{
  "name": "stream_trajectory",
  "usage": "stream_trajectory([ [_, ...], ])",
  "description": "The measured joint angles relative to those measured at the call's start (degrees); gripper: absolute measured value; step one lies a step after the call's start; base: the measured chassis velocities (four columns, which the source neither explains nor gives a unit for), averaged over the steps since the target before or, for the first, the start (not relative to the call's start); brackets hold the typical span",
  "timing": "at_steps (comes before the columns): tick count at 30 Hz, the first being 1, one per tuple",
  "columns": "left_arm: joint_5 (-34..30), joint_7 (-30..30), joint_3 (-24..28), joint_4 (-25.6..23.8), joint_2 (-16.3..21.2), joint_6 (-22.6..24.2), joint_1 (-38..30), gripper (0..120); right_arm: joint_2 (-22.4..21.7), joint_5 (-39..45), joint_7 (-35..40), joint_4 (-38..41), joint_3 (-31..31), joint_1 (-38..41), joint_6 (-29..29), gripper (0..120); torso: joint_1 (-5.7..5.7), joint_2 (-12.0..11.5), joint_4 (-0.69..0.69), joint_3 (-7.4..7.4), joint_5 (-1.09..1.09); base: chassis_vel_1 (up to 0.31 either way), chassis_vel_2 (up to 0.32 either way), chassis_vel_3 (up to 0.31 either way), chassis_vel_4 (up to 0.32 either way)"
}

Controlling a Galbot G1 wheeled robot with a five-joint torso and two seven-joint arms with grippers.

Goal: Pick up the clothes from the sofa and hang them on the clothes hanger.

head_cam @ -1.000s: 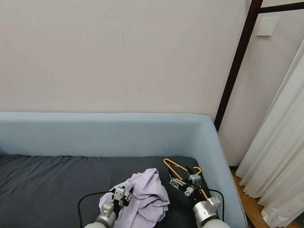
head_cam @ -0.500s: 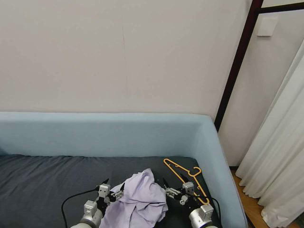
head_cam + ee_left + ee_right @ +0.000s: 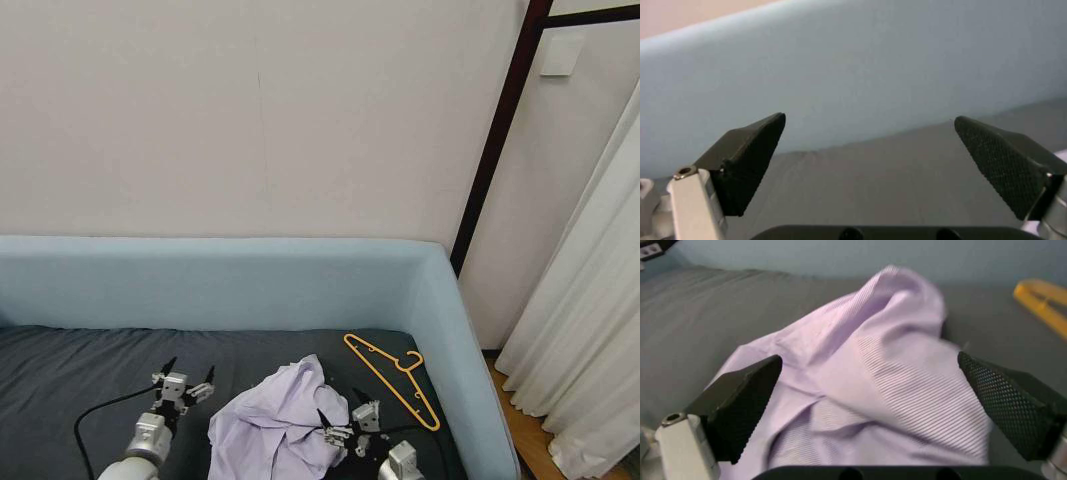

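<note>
The right gripper (image 3: 868, 359) has its two black fingers spread wide. A crumpled lilac shirt (image 3: 873, 405) lies just ahead between them on the dark grey sofa seat (image 3: 700, 305). Beyond one fingertip lies an orange hanger (image 3: 1040, 302), and farther off rises the pale blue backrest (image 3: 807, 255).

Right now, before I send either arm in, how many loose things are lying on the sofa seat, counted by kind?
Shirts: 1, the lilac shirt, crumpled in a heap.
Hangers: 1, the orange hanger, lying flat to the shirt's right, not touching it.
Total: 2.
</note>
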Motion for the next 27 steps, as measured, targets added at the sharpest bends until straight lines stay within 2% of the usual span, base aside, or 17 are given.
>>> stream_trajectory([
  [2,-1.23,-0.14,-1.6,-0.98,0.0,0.01,0.09,100,1.48,12.81,6.36,0.39,-0.97,2.35,-6.32,100,0.0,0.0,-0.01,0.0,0.0,0.0,0.0,0.0,0.0],
  [3,-1.62,-0.23,-2.11,-1.2,0.0,0.05,0.02,100,2.38,16.39,8.28,0.1,-0.83,2.86,-8.23,100,0.0,0.0,-0.01,0.0,0.0,0.0,0.0,0.0,0.0],
  [7,-2.35,-0.84,-3.08,-1.17,0.01,0.2,-0.53,100,5.41,21.98,10.13,-2.53,0.27,3.2,-11.51,100,0.0,-0.01,-0.01,0.0,0.01,0.0,0.0,0.0,0.0],
  [13,-2.64,-1.68,-3.5,-0.97,-0.07,0.73,-0.8,100,11.7,24.03,9.72,-7.71,4.17,3.94,-12.55,100,0.0,-0.01,0.0,0.0,0.01,0.0,0.0,0.0,0.0],
  [17,-2.66,-2.27,-3.32,-1.19,-0.09,1.02,-0.93,100,14.21,24.23,10.52,-9.0,5.64,3.99,-13.21,100,0.01,0.0,0.0,0.0,0.01,0.0,0.0,0.0,0.0],
  [19,-2.65,-2.61,-3.13,-1.41,-0.11,1.09,-0.98,100,15.52,23.85,10.79,-9.49,6.3,3.49,-13.65,92,0.01,0.0,0.0,0.0,0.01,0.0,0.0,0.0,0.0],
  [20,-2.65,-2.61,-3.13,-1.41,-0.11,1.09,-0.98,100,15.52,23.85,10.79,-9.49,6.3,3.49,-13.65,92,0.01,0.0,0.0,0.0,0.01,0.0,0.0,0.0,0.0],
  [23,-2.61,-2.94,-2.82,-1.52,-0.07,1.16,-1.09,100,16.52,22.08,11.11,-9.63,6.37,2.35,-14.19,77,0.0,0.0,-0.01,0.0,0.01,0.0,0.0,0.0,0.0],
  [25,-2.6,-2.98,-2.78,-1.57,-0.04,1.17,-1.09,100,16.59,21.56,11.32,-9.52,6.31,1.95,-14.26,74,0.0,0.0,0.0,0.0,0.01,0.0,0.0,0.0,0.0],
  [27,-2.58,-3.02,-2.75,-1.69,0.05,1.17,-1.06,100,16.48,20.8,11.65,-8.61,6.26,1.0,-14.3,64,0.01,0.0,-0.01,0.0,0.01,0.0,0.0,0.0,0.0],
])
